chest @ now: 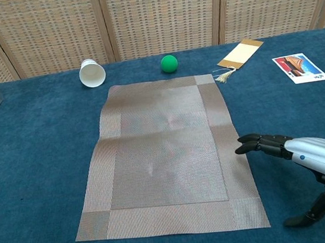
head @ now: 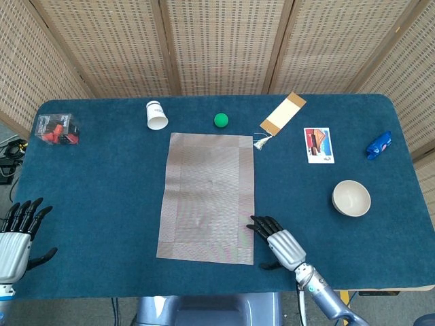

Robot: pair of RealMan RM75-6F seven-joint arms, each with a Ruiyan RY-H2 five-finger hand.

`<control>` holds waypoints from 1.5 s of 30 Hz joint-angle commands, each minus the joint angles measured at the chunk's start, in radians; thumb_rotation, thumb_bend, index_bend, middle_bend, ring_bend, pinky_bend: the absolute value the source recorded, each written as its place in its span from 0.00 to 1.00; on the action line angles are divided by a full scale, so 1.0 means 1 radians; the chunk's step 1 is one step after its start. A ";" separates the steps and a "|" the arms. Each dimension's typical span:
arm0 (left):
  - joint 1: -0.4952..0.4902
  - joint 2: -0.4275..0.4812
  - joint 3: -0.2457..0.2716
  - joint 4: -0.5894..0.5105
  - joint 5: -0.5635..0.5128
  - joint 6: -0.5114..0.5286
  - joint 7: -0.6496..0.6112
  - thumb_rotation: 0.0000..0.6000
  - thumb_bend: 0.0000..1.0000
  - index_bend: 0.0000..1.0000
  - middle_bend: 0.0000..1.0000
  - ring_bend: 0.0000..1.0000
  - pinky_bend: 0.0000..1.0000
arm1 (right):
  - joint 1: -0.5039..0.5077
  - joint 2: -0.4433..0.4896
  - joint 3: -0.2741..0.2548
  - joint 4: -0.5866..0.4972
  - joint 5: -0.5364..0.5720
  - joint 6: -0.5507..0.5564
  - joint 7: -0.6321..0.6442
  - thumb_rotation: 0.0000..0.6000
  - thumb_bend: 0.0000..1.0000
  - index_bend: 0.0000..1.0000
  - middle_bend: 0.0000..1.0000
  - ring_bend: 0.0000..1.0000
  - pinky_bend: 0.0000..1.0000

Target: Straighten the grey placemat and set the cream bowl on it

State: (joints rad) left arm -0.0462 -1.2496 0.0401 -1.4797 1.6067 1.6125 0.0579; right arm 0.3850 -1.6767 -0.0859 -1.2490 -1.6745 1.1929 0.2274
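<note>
The grey placemat (head: 207, 197) lies flat in the middle of the blue table, long side running front to back; in the chest view the placemat (chest: 167, 154) has a faint crease across it. The cream bowl (head: 351, 198) stands upright on the table to the right of the mat, out of the chest view. My right hand (head: 279, 246) hovers at the mat's near right corner, fingers spread and empty, fingertips (chest: 243, 144) at the mat's right edge. My left hand (head: 17, 234) is at the front left table edge, fingers apart, holding nothing.
Behind the mat are a white paper cup (head: 156, 115) on its side, a green ball (head: 221, 120) and a tan bookmark with tassel (head: 282, 113). A picture card (head: 319, 145) and a blue wrapper (head: 379, 145) lie at the right. A red packet (head: 56, 129) sits far left.
</note>
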 commanded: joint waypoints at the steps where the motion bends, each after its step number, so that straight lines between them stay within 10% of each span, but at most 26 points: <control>1: 0.001 0.000 0.000 -0.001 0.001 -0.002 0.001 1.00 0.04 0.13 0.00 0.00 0.00 | 0.001 -0.003 0.000 0.002 0.006 -0.008 0.001 1.00 0.02 0.13 0.00 0.00 0.00; 9: 0.004 0.001 -0.005 0.001 0.001 -0.005 -0.003 1.00 0.04 0.13 0.00 0.00 0.00 | 0.008 -0.014 -0.005 -0.001 0.012 -0.024 0.020 1.00 0.02 0.11 0.00 0.00 0.00; 29: 0.009 -0.007 -0.017 0.006 -0.003 -0.014 -0.005 1.00 0.03 0.13 0.00 0.00 0.00 | 0.006 -0.107 0.054 0.015 0.098 -0.036 0.052 1.00 0.44 0.22 0.00 0.00 0.00; 45: 0.012 -0.013 -0.027 0.010 -0.009 -0.019 -0.004 1.00 0.04 0.14 0.00 0.00 0.00 | -0.020 -0.154 0.075 0.048 0.109 0.029 0.097 1.00 0.36 0.52 0.17 0.00 0.01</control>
State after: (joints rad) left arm -0.0346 -1.2625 0.0139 -1.4699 1.5980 1.5936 0.0542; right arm 0.3651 -1.8299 -0.0114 -1.2012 -1.5666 1.2221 0.3240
